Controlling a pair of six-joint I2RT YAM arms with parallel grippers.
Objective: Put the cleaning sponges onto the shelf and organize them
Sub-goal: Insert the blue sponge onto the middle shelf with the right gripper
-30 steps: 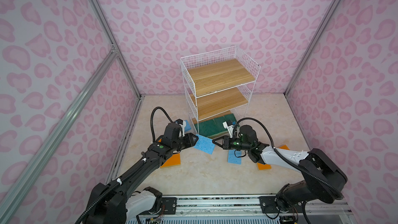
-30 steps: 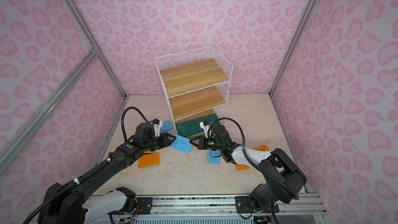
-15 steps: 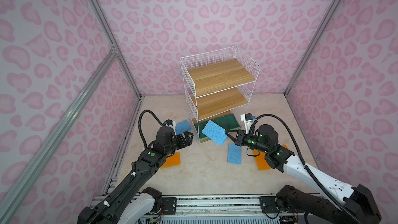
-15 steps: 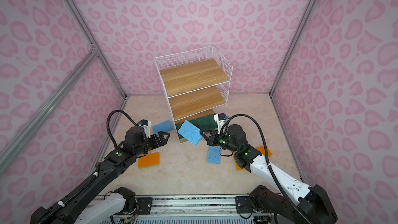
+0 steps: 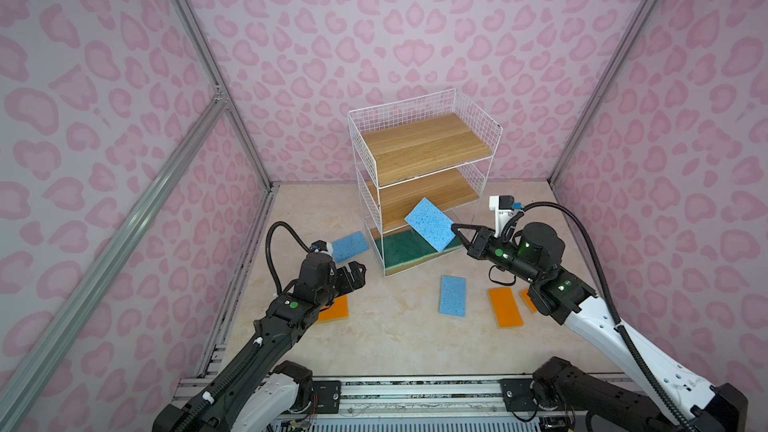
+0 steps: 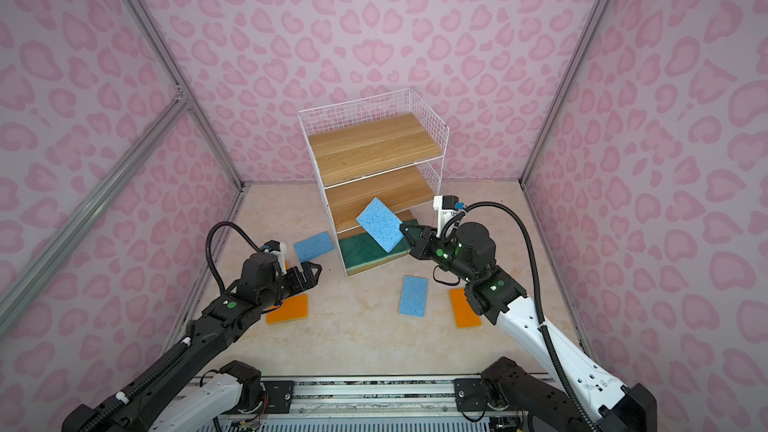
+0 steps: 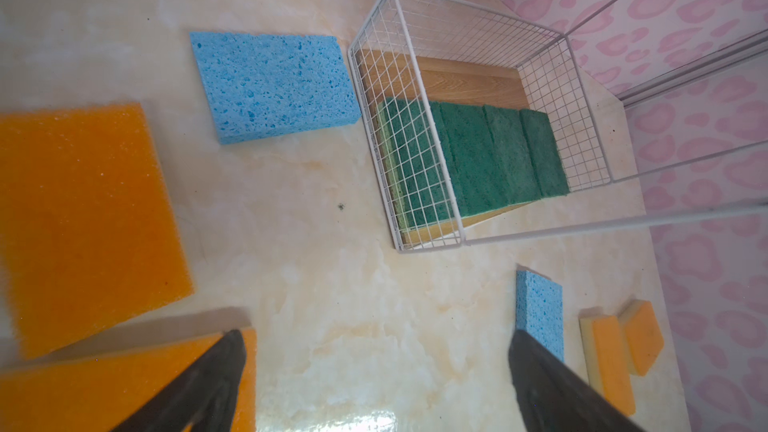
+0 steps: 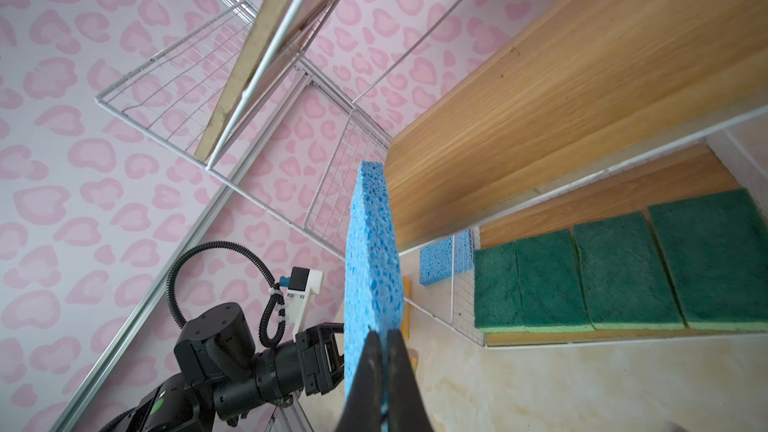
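Right claw [image 5: 457, 229] is pinched tight on one corner of a blue sponge [image 5: 429, 224], which it holds tilted on edge just in front of the shelf [image 5: 365, 184], about level with the middle board [image 5: 432, 191]; green sponges [image 5: 405, 249] line the bottom board. I'd roll the wrist flat first, then slide in over the board's front edge; a corner grip may let it droop. Left claw [image 5: 358, 275] hangs spread and empty near an orange sponge [image 5: 334, 309], far left.

I count three blue sponges [image 5: 429, 224], [image 5: 350, 246], [image 5: 452, 296], four green sponges [image 7: 415, 168], [image 7: 469, 160], [image 7: 509, 155], [image 7: 544, 151] and four orange sponges [image 7: 83, 222], [image 7: 104, 388], [image 7: 609, 363], [image 7: 642, 336]: eleven altogether. I also count one shelf [image 5: 363, 160] of white wire, and it carries three wooden boards [image 5: 424, 143], [image 5: 428, 195], [image 7: 465, 76], one per tier.
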